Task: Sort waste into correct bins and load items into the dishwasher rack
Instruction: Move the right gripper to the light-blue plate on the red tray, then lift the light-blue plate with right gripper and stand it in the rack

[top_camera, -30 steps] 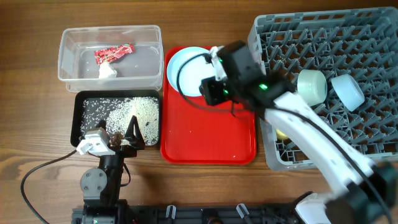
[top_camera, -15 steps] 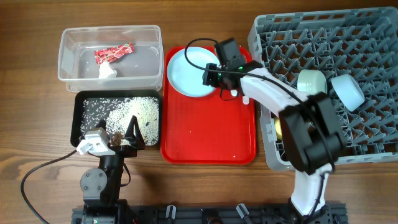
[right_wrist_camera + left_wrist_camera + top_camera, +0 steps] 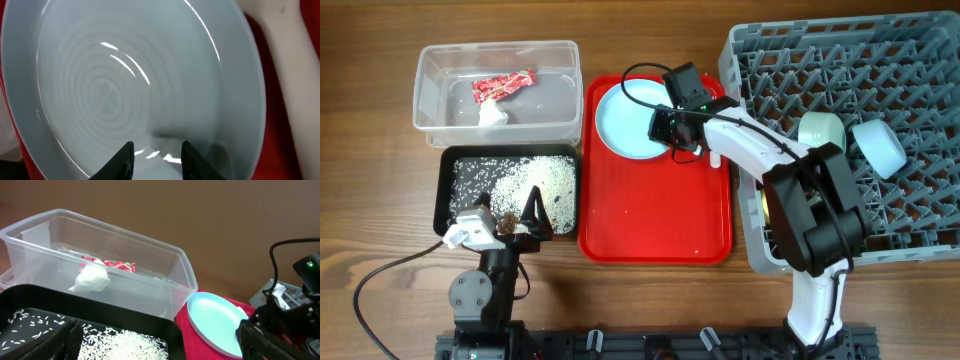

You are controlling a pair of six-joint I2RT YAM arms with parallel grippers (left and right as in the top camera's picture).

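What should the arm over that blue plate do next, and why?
Probably lower the right gripper slightly and close on the rim of the pale blue plate: it is open over the plate, which lies on the red tray, not yet in the grey rack.

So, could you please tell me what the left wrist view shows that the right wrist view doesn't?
Only the left wrist view shows the tub holding the wrapper and tissue, and the black tray with rice. Only the right wrist view shows the plate close enough to see its concentric rings, with the right gripper fingers apart above it. Both show the plate and the red tray.
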